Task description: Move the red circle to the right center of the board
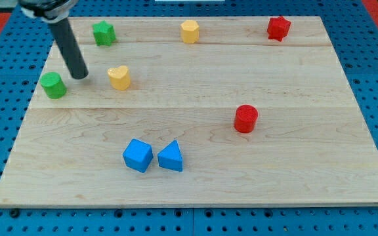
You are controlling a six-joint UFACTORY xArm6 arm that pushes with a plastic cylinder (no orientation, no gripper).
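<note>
Now my tip [80, 75] stands far from the red circle [246, 118].

No readable text

No lettering, label, brand, number or sign could be read anywhere on the wooden board [195, 131] or its blocks.

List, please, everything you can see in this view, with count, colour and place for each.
Wooden board: one, pale, fills the view.
Red cylinder block: one, right of centre.
Red star-like block: one, top right.
Yellow hexagonal block: one, top middle.
Yellow heart block: one, upper left.
Green star-like block: one, top left.
Green cylinder block: one, left edge.
Blue cube block: one, bottom middle.
Blue triangular block: one, beside the cube.
My tip: one, dark, between green cylinder and heart.
</note>
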